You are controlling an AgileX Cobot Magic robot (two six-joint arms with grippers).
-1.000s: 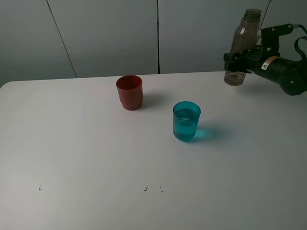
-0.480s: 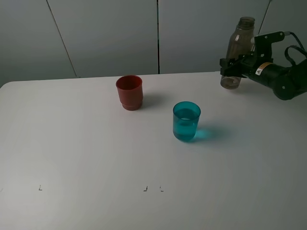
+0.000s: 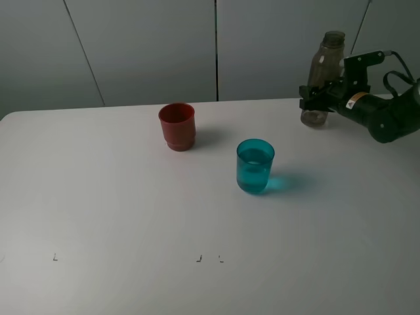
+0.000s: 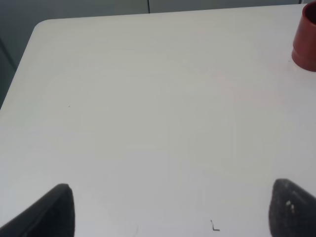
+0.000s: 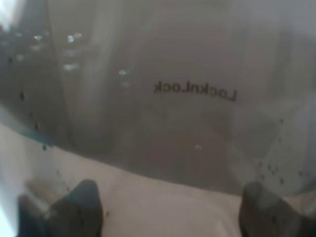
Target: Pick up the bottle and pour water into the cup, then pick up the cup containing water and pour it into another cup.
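Since a second ago the bottle and the right gripper have come down and shifted slightly left, and the bottle is still slightly tilted; both cups are unmoved. Items, left to right. Table: one, white, with three small dark marks near its front edge. Left gripper: one, seen only in its own wrist view, fingertips set wide apart with nothing between them, over bare table at the left. Red cup: one, upright, left of centre towards the back, also showing at the edge of the left wrist view. Teal cup: one, upright, near centre, right of and in front of the red cup, well apart from it, with liquid showing inside. Bottle: one, smoky grey, at the far right rear of the table, its base at or just above the surface; contact cannot be told. Right gripper: one, clamped on the lower body of the bottle, which fills the right wrist view.
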